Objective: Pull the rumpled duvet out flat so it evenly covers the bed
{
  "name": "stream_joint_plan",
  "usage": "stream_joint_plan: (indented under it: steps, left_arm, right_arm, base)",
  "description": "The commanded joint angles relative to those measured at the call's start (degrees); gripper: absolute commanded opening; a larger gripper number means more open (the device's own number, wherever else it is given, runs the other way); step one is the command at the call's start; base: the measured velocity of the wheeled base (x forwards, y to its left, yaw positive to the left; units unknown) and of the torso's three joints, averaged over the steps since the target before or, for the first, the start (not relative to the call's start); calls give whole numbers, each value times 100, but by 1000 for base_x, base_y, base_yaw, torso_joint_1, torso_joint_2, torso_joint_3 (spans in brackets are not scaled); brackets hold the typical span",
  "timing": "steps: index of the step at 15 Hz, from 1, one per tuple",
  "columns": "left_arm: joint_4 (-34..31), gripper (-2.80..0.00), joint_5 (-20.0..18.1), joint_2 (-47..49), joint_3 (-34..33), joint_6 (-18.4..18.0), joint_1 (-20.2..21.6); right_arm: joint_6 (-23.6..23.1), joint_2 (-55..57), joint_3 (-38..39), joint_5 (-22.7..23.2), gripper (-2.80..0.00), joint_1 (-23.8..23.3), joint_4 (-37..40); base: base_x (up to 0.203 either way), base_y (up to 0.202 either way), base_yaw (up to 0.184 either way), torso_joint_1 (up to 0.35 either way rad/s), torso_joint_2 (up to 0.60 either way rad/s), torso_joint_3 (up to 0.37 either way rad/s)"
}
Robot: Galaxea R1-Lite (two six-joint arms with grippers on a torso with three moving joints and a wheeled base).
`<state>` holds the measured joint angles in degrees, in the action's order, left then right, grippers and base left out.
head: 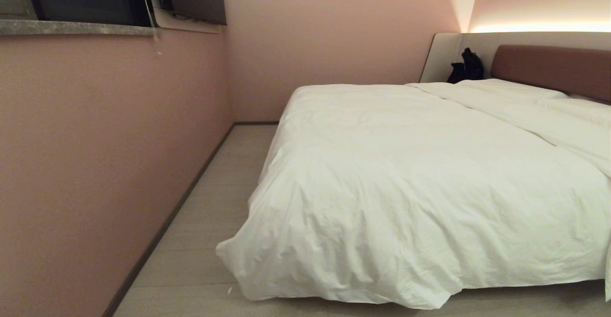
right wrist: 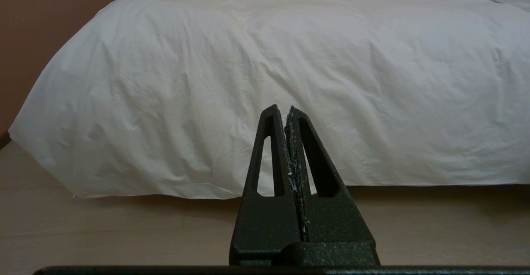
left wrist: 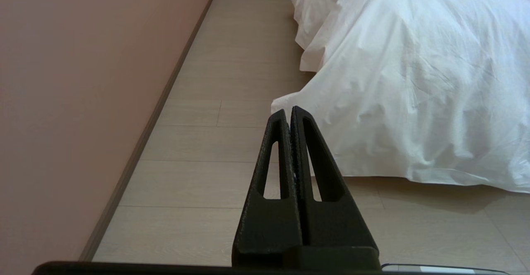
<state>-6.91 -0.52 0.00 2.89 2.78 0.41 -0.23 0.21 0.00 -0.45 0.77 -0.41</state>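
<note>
The white duvet (head: 405, 174) lies spread over the bed (head: 553, 68), puffy and softly creased. Its foot end hangs down to just above the floor, with one corner (head: 229, 255) drooping at the near left. Neither arm shows in the head view. In the left wrist view my left gripper (left wrist: 288, 110) is shut and empty, low over the floor and short of the duvet (left wrist: 414, 80) corner. The right wrist view has my right gripper (right wrist: 283, 108) shut on nothing, a short way off the duvet's (right wrist: 269, 59) hanging foot edge.
A pink wall (head: 95, 154) with a dark skirting runs along the left, leaving a narrow strip of pale wood floor (head: 215, 202) beside the bed. A black object (head: 467, 66) sits on the ledge by the headboard. Pillows (head: 525, 92) lie at the head end.
</note>
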Motion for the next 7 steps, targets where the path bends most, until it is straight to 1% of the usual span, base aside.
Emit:
stream_joint_plan:
  steps: [1, 7]
  left_arm:
    - [-3, -280, 0, 0, 1, 3, 2]
    - [-3, -280, 0, 0, -7, 3, 2]
  right_arm:
    - [-12, -3, 0, 1, -280, 2, -2]
    - [6, -3, 0, 1, -280, 2, -2]
  base:
    - [0, 0, 0, 0, 0, 0]
    - [0, 0, 0, 0, 0, 0]
